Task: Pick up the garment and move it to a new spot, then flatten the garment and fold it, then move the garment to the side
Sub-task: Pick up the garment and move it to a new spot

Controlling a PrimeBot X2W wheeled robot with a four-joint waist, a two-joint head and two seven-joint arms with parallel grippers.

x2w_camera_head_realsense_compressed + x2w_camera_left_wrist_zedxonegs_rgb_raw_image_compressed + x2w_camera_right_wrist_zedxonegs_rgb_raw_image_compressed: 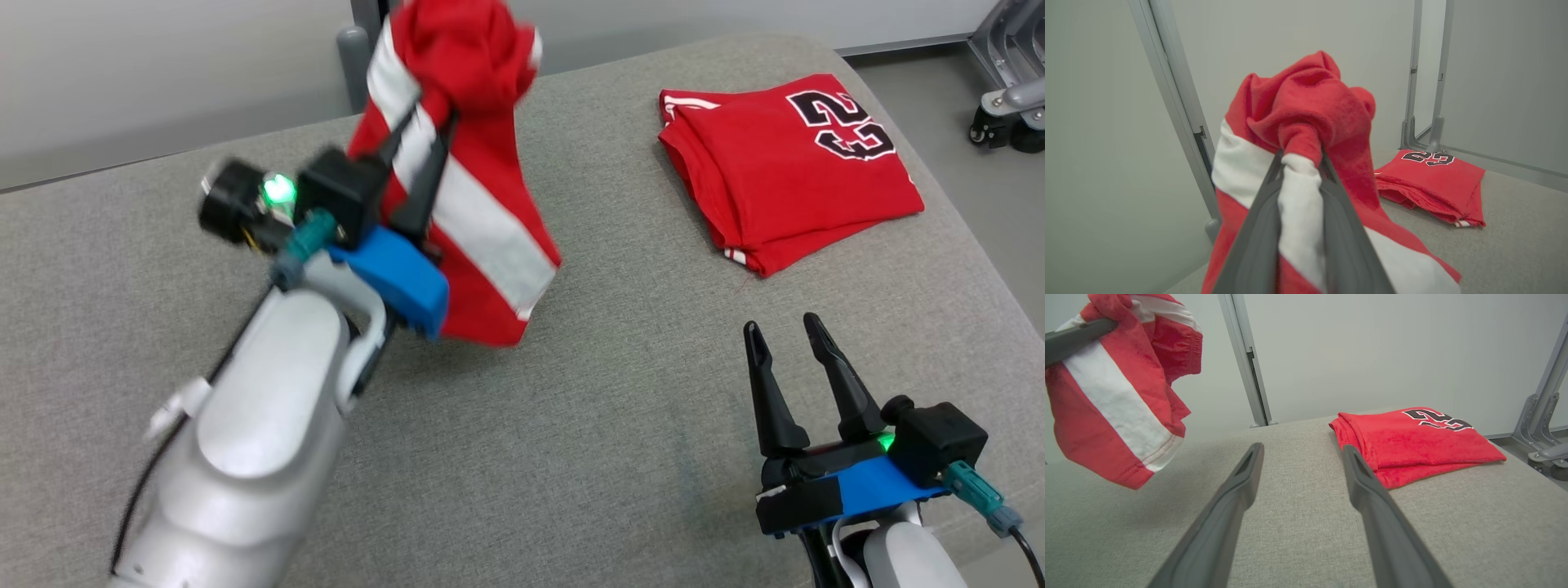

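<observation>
The garment [478, 196] is a pair of red shorts with white side stripes, hanging in the air above the grey padded table [571, 425]. My left gripper [424, 122] is shut on a bunched fold of it, and the cloth droops below the fingers without touching the table. In the left wrist view the garment [1306, 114] bulges over my left gripper [1301, 157]. The right wrist view shows the garment [1118, 396] hanging at the upper left. Low at the near right, my right gripper [785, 335] stands open with nothing in it; its fingers [1237, 490] point over bare table.
A folded red jersey [788, 167] with a black number lies at the far right of the table; it shows as the jersey [1433, 183] and the jersey [1412, 441] in the wrist views. A grey metal frame on wheels [1008, 90] stands beyond the right edge. A wall post [1245, 359] rises behind.
</observation>
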